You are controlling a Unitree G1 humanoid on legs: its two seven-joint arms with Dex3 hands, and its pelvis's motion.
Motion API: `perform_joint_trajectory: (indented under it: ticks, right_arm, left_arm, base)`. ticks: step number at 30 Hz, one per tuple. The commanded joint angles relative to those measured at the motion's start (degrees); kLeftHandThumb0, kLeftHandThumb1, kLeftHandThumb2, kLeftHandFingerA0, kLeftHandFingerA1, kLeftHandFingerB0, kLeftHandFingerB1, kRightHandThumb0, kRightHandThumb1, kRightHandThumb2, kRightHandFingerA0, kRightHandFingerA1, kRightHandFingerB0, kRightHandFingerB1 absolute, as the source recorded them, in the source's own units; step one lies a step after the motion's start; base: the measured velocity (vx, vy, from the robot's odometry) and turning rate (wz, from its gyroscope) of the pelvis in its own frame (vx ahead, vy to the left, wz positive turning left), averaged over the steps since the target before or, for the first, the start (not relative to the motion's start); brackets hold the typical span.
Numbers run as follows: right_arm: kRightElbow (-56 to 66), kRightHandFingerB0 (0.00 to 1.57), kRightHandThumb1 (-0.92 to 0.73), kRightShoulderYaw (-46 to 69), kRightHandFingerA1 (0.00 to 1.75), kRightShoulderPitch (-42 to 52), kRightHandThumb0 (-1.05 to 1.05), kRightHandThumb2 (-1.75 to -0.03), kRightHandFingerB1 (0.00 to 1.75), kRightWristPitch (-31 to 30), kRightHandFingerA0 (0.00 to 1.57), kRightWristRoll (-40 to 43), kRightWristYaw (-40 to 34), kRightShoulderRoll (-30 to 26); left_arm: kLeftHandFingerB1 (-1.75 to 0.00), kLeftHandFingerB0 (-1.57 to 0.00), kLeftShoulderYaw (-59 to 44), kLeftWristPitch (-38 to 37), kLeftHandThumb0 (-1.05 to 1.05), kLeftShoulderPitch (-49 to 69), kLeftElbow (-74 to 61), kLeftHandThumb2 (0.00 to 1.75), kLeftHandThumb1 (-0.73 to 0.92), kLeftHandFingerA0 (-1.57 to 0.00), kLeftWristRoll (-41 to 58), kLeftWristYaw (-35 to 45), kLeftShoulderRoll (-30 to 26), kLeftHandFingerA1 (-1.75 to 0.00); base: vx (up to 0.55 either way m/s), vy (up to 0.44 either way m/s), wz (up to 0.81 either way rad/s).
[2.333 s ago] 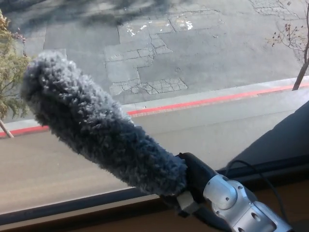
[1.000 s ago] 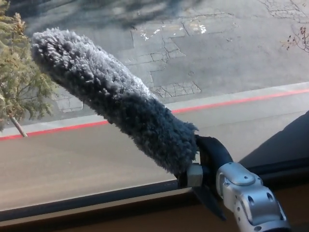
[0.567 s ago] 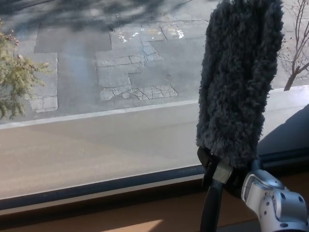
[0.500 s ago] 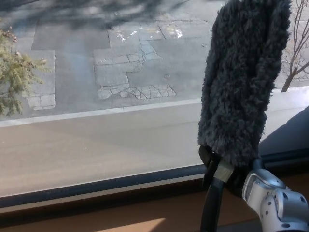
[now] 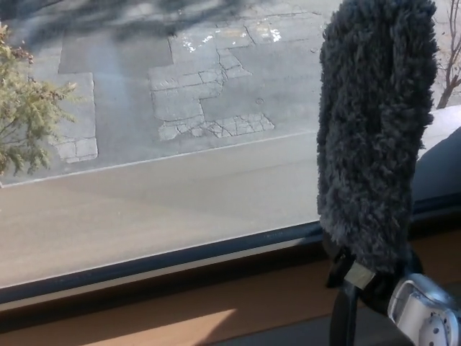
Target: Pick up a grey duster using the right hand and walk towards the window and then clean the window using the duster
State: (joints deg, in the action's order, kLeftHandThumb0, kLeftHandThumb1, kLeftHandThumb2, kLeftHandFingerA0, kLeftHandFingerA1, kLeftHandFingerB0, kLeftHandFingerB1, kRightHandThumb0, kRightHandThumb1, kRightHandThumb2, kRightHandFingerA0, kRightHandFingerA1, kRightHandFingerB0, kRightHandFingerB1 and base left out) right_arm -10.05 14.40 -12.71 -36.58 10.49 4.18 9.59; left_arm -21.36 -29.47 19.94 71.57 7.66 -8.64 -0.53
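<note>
The grey duster [image 5: 374, 137] now stands upright at the right of the window [image 5: 180, 144], swung over from its leftward slant. The right hand [image 5: 392, 288] seemingly grips its handle; wiping is under way.

The duster [image 5: 374, 130] is dark slate grey with a shaggy, tufted pile — paler, silvery tips along its sunlit edges. A small light-grey band sits at its base, above a black handle [image 5: 343, 317]. The right hand [image 5: 392, 285] is black, joined to a shiny silver wrist [image 5: 428, 317] with small dark screw dots. The window frame [image 5: 158, 258] is dark, nearly black, over a warm brown sill [image 5: 180, 310] with a pale orange patch of sun. Outside, the pavement [image 5: 209, 79] is grey — patched with lighter, cracked squares — and the tree [image 5: 29, 115] is yellowish green.
</note>
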Motion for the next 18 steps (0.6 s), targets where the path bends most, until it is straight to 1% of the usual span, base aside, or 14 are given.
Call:
perform_joint_trajectory:
  ticks: [1, 4, 5, 6, 8, 9, 10, 13, 14, 15, 18]
  right_arm:
    - [7.8, 0.81, -0.73, -1.8, 1.75, 6.7, -0.38, -0.87, 1.69, -1.9, 1.04, 3.2, 5.8, -5.3]
    - [8.4, 0.81, -0.73, -2.3, 1.75, 7.1, -0.38, -0.87, 1.69, -2.2, 1.04, 3.9, 5.6, -5.7]
    - [18.0, 0.77, -0.73, -0.8, 1.75, 14.7, -0.36, -0.86, 1.63, -4.5, 0.96, 5.9, 8.8, -9.7]
    - [22.4, 0.77, -0.73, -0.3, 1.75, 18.1, -0.36, -0.86, 1.63, -5.6, 0.96, 6.9, 10.1, -11.4]
    - [22.9, 0.77, -0.73, -0.5, 1.75, 18.5, -0.36, -0.86, 1.63, -5.9, 0.96, 7.3, 9.9, -11.7]
    - [26.6, 0.83, -0.60, 2.0, 1.75, 22.1, -0.35, -1.05, 1.61, -6.2, 0.98, 9.4, 12.1, -13.7]
    - [31.0, 0.83, -0.60, 5.2, 1.75, 26.6, -0.35, -1.05, 1.61, -6.4, 0.98, 12.0, 14.8, -16.2]
    - [32.6, 0.83, -0.60, 5.8, 1.75, 28.0, -0.35, -1.05, 1.61, -6.8, 0.98, 13.2, 15.1, -17.0]
    - [36.8, 0.81, -0.62, 11.4, 1.75, 31.3, -0.31, -1.02, 1.60, -8.4, 0.98, 16.9, 15.4, -17.7]
    - [38.7, 0.81, -0.62, 13.8, 1.75, 32.7, -0.31, -1.02, 1.60, -9.3, 0.98, 18.6, 15.4, -18.0]
    - [39.4, 0.81, -0.62, 14.2, 1.75, 33.0, -0.31, -1.02, 1.60, -10.0, 0.98, 19.4, 15.3, -18.2]
  left_arm:
    - [-1.07, -0.93, -0.5, -3.0, -0.07, 0.6, 0.7, 0.98, 0.59, -1.02, 0.4, 0.3, -0.8, -1.22]
    - [-1.07, -0.93, -0.5, -3.0, -0.07, 0.6, 0.8, 0.98, 0.59, -1.02, 0.4, 0.3, -0.8, -1.22]
    - [-1.12, -0.93, -0.4, -4.0, -0.09, 1.1, -0.6, 1.03, 0.58, -1.03, 0.4, -0.2, -0.1, -1.27]
    - [-1.12, -0.93, -0.3, -4.4, -0.09, 1.3, -1.2, 1.03, 0.58, -1.03, 0.4, -0.4, 0.2, -1.27]
    - [-1.12, -0.93, -0.3, -4.3, -0.09, 1.3, -1.4, 1.03, 0.58, -1.03, 0.3, -0.4, 0.2, -1.27]
    - [-1.00, -0.94, -0.9, -3.5, -0.06, 0.8, -0.5, 0.96, 0.62, -1.02, 0.8, 0.0, -0.4, -1.17]
    - [-1.00, -0.94, -1.7, -2.4, -0.06, 0.1, 0.6, 0.96, 0.62, -1.02, 1.5, 0.4, -1.3, -1.17]
    - [-1.00, -0.94, -2.1, -2.2, -0.06, -0.1, 0.9, 0.96, 0.62, -1.02, 1.5, 0.6, -1.5, -1.17]
    - [-1.01, -0.92, -2.6, -2.1, -0.06, -0.2, 0.6, 0.92, 0.64, -1.02, 1.9, 1.0, -1.8, -1.18]
    - [-1.01, -0.92, -2.9, -2.0, -0.06, -0.3, 0.6, 0.92, 0.64, -1.02, 2.1, 1.2, -1.9, -1.18]
    - [-1.01, -0.92, -3.2, -2.0, -0.06, -0.3, 0.7, 0.92, 0.64, -1.02, 1.9, 1.3, -1.9, -1.18]
  base:
    - [0.00, 0.000, 0.00]
    - [-0.12, 0.052, -0.11]
    - [-0.09, 0.150, -0.19]
    - [-0.07, 0.182, -0.06]
    - [-0.08, 0.227, 0.03]
    - [-0.13, 0.288, -0.22]
    - [-0.14, 0.280, 0.05]
    - [-0.14, 0.220, -0.15]
    - [-0.13, 0.144, -0.05]
    - [-0.13, 0.100, -0.09]
    - [-0.14, 0.052, -0.10]
